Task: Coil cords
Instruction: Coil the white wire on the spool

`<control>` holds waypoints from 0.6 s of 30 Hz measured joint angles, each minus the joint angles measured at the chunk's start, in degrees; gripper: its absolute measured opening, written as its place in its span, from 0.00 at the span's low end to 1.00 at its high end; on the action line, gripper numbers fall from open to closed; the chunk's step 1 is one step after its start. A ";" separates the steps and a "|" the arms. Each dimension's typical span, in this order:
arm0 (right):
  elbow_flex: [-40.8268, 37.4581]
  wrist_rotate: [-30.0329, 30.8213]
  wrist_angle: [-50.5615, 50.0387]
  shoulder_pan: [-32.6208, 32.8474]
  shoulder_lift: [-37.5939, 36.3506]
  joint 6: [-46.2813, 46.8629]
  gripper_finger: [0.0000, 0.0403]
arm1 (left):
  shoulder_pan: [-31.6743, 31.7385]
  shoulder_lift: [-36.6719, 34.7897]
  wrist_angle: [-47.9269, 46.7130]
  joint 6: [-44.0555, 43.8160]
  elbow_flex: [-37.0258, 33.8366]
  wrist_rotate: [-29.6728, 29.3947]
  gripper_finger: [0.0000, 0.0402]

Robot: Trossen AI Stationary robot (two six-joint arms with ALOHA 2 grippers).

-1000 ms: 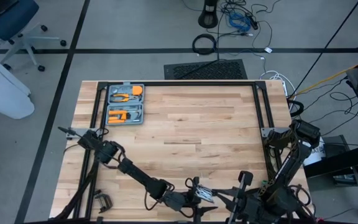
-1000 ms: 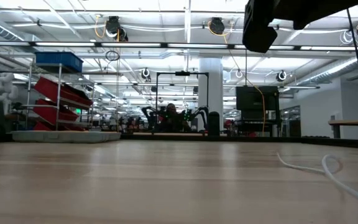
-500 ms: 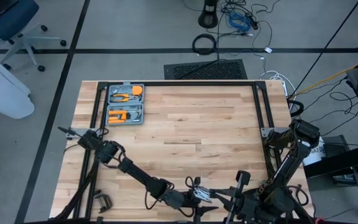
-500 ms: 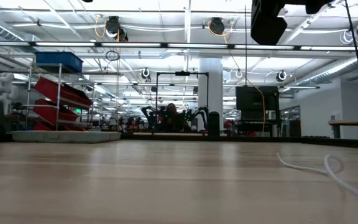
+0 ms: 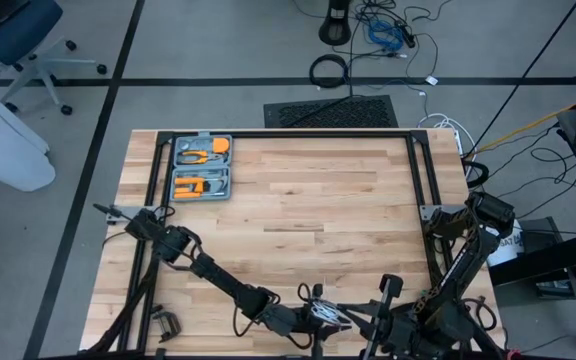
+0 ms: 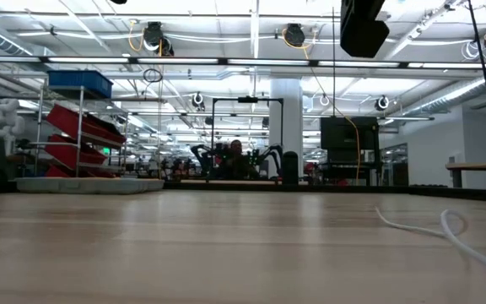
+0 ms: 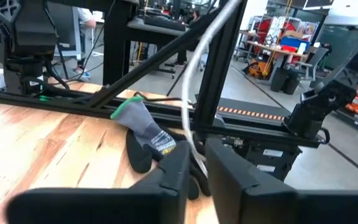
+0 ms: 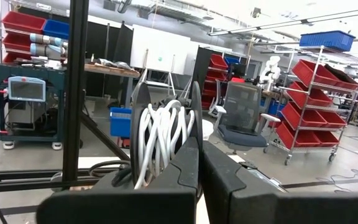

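White cord (image 5: pixel 320 312) lay bunched at the near edge of the wooden worktop (image 5: pixel 308 200) in the high view, between the left tool (image 5: pixel 303 318) and the right tool (image 5: pixel 386 300); a grey tool case (image 5: pixel 201 167) sat well apart at the far left corner. From the low view, a loose loop of cord (image 6: pixel 445 228) rested on the wood at the right. At the left wrist, the fingers (image 7: pixel 176 171) pinched the cord (image 7: pixel 191 106) as it rose between them, a grey glove (image 7: pixel 146 138) lying beyond. At the right wrist, the closed fingers (image 8: pixel 188 165) held a reel (image 8: pixel 163 140) wound with white turns.
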 joint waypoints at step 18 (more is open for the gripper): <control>0.00 0.22 -2.50 -0.15 0.00 2.32 0.00 | 0.01 0.02 3.21 -0.20 -0.02 6.24 0.08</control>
